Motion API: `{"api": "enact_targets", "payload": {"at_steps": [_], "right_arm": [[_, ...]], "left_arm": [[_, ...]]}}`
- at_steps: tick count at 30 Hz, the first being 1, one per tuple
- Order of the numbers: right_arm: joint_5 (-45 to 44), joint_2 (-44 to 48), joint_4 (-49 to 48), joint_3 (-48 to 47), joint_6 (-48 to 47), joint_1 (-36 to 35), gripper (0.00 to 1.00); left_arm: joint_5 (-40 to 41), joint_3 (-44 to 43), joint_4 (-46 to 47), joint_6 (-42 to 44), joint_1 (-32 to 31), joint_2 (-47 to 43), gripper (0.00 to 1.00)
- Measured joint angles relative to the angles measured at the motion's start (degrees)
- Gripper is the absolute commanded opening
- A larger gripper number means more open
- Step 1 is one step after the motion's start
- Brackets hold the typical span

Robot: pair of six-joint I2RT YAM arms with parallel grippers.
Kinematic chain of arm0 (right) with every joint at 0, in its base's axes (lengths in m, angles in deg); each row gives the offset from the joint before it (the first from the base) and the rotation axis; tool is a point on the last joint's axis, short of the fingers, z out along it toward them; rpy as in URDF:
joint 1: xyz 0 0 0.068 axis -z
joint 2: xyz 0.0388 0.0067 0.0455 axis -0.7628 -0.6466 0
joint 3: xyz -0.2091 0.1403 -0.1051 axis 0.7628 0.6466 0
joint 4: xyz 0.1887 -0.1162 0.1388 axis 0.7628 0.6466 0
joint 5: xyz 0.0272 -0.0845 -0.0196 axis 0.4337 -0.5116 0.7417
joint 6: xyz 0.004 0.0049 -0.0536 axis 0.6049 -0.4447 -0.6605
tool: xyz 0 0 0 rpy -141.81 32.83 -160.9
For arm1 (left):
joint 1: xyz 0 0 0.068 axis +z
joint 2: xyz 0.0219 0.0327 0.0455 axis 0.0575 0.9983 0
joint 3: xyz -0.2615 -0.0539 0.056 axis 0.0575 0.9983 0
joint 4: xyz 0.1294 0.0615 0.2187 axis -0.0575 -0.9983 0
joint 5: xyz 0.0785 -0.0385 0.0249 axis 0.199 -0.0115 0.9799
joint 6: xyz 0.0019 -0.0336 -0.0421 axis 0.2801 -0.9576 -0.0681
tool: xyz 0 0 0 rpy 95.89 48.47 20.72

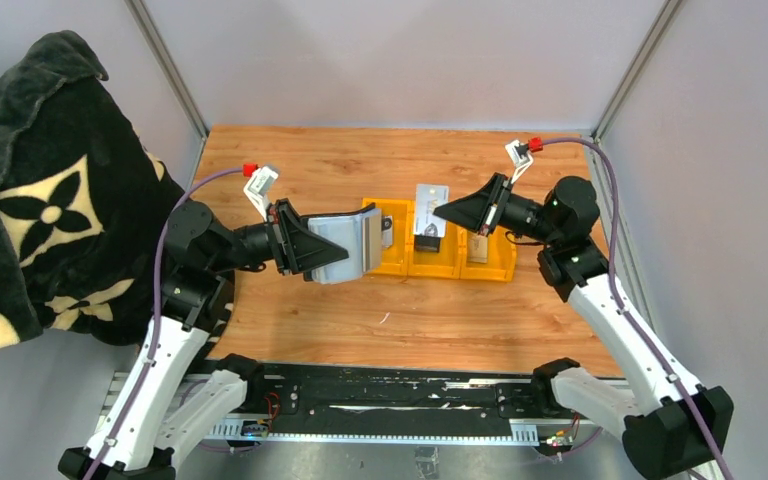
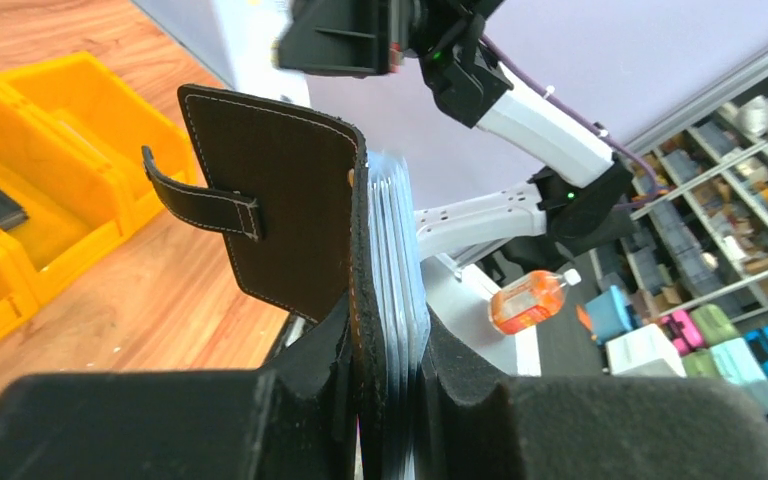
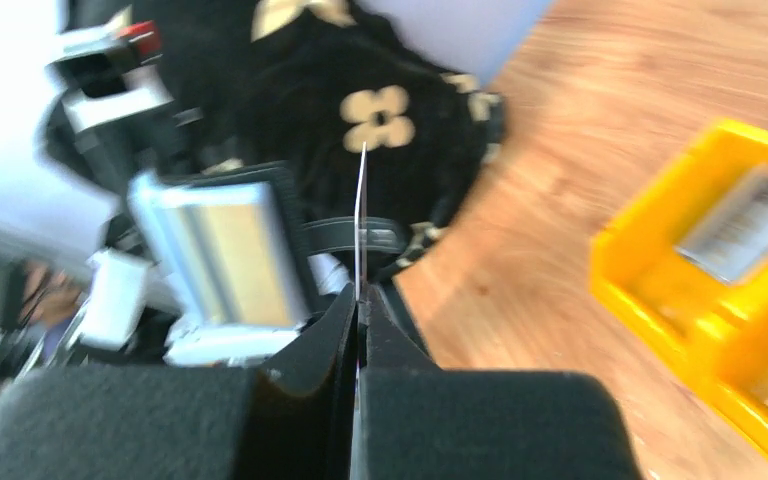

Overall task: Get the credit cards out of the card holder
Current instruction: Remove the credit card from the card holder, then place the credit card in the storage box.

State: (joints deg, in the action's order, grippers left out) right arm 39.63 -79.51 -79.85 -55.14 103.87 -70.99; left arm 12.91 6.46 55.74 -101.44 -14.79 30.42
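Observation:
My left gripper is shut on the black card holder, held upright above the table left of the bins, with its flap and strap hanging open. A stack of clear plastic card sleeves is pinched with it between the pads. My right gripper is shut on one thin card, seen edge-on. From above, that silvery card shows at the fingertips over the middle bin. The right wrist view shows the holder's sleeve stack to the left, apart from the held card.
Three joined yellow bins stand mid-table. The middle one holds a small black block. A card lies in the right one. A black patterned blanket hangs at the left. An orange bottle lies beyond the table.

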Motion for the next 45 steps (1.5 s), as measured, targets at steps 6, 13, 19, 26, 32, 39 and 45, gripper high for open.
{"api": "enact_targets", "payload": {"at_steps": [6,13,19,26,32,39,45], "right_arm": [[-6.1,-7.9,8.3,1.2,-4.5,2.5,0.00],[-15.5,-29.8,17.0,-9.6,-12.0,-6.4,0.00],[-21.4,-45.7,22.1,-24.3,-16.1,-10.6,0.00],[-27.2,-56.5,25.6,-30.4,-17.5,-11.4,0.00],[-29.8,-59.6,26.8,-32.5,-17.6,-11.4,0.00],[-33.8,-59.6,27.1,-33.7,-17.6,-11.7,0.34],[-36.9,-58.8,28.0,-34.4,-18.2,-12.9,0.49]], "left_arm": [[1.0,-3.7,-8.3,8.8,0.0,-0.1,0.04],[1.0,-3.9,-10.4,10.7,0.0,-0.5,0.04],[1.0,-4.1,-10.4,10.7,0.0,-0.9,0.04],[1.0,-5.0,-10.6,10.7,0.0,-2.0,0.04],[1.0,-5.4,-10.6,10.7,0.0,-2.6,0.03],[0.8,-5.8,-10.9,10.7,0.0,-2.7,0.03],[0.8,-5.8,-10.9,10.7,0.0,-2.7,0.03]]}}
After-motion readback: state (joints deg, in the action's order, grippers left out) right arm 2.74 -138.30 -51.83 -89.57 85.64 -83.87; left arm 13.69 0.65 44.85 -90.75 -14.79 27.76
